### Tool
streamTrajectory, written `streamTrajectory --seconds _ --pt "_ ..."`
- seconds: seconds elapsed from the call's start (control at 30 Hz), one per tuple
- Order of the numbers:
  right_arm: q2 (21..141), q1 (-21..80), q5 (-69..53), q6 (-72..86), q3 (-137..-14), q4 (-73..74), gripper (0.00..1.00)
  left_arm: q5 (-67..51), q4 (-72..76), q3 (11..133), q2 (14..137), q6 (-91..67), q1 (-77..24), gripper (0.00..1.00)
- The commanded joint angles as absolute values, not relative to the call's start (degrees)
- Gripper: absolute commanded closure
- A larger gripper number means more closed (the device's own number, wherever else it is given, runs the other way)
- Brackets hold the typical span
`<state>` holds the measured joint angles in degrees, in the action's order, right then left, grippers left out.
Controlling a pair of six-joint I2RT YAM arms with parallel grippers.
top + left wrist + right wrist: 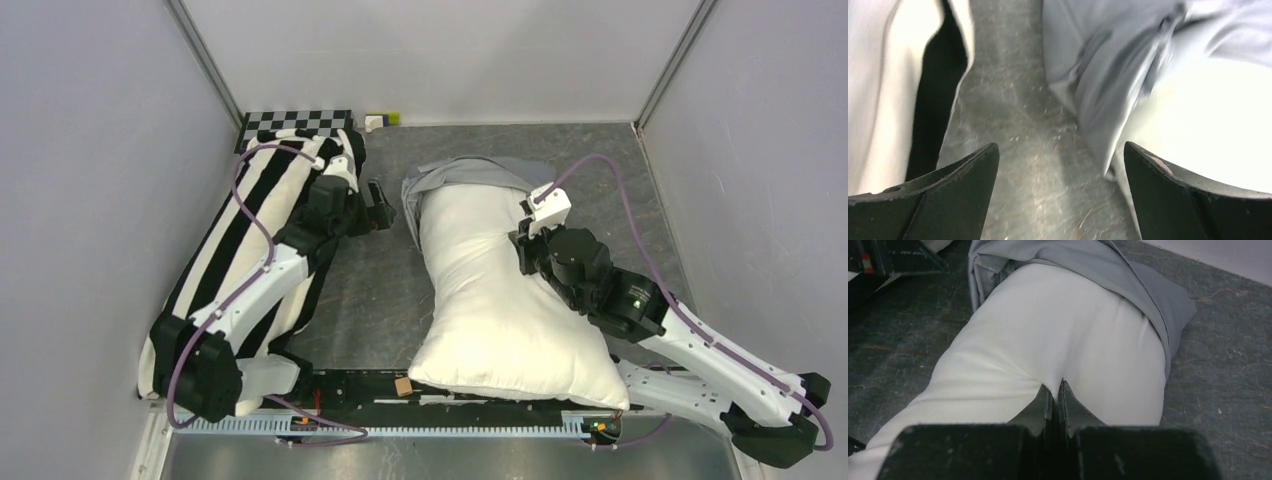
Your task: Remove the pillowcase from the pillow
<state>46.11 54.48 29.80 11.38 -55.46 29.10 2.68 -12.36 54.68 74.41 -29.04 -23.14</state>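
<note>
Right gripper (1055, 386): the 2 fingers are pressed together with only a hairline gap. Their tips are sunk into the white pillow (500, 290) at its narrowed middle, inward from the pillow's right edge. Creases in the white fabric run into the tips, so a small fold appears to be pinched. It touches nothing else.

Left gripper (1060, 147): jaws wide apart and holding nothing. It hangs over the bare table (1013, 110), in the gap between the striped pillow (250, 230) on its left and the pillowcase (470, 172) on its right. The right fingertip sits just beside the bunched blue-grey cloth. The wrist view does not settle whether it touches.

Pillowcase: gathered in wrinkles at the pillow's far end. It covers only that end cap and trails a little down the left side.

Pillow: most of it is bare. It lies lengthwise from the far middle of the table to the near edge, where its wide end rests over the base rail (400, 425).

Striped pillow: lies along the left wall, under the left arm.
</note>
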Motion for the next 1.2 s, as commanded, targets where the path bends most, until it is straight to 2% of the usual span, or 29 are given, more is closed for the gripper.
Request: streamTrajectory --seconds 0.0,0.13,0.33,0.67,0.9,1.03,1.17 --pt "47.5 54.12 32.81 12.4 -60.61 15.8 1.0 3.01 -12.78 47.28 65.82 -32.81 -23.72 0.0" --pt "46.77 54.05 33.23 12.67 -61.07 13.27 1.0 0.88 -11.1 40.9 60.14 -36.15 -25.44 0.0" --pt "47.15 54.06 31.43 13.85 -65.58 11.64 1.0 2.27 -0.38 32.86 55.34 -42.51 -29.87 0.0" --pt "48.19 54.06 35.54 13.24 -70.6 0.53 1.0 3.92 5.58 29.93 55.52 -49.79 -32.87 0.0" --pt "47.98 54.03 38.79 14.2 -68.75 -17.19 1.0 1.22 3.96 31.67 57.73 -62.67 -32.87 0.0" --pt "49.2 54.08 39.11 16.37 -69.87 -21.61 1.0 -5.59 14.35 29.86 59.75 -71.03 -33.14 0.0" --pt "48.88 54.06 39.69 20.08 -70.01 -23.94 1.0 -7.59 25.5 30.21 61.67 -73.98 -33.87 0.0"
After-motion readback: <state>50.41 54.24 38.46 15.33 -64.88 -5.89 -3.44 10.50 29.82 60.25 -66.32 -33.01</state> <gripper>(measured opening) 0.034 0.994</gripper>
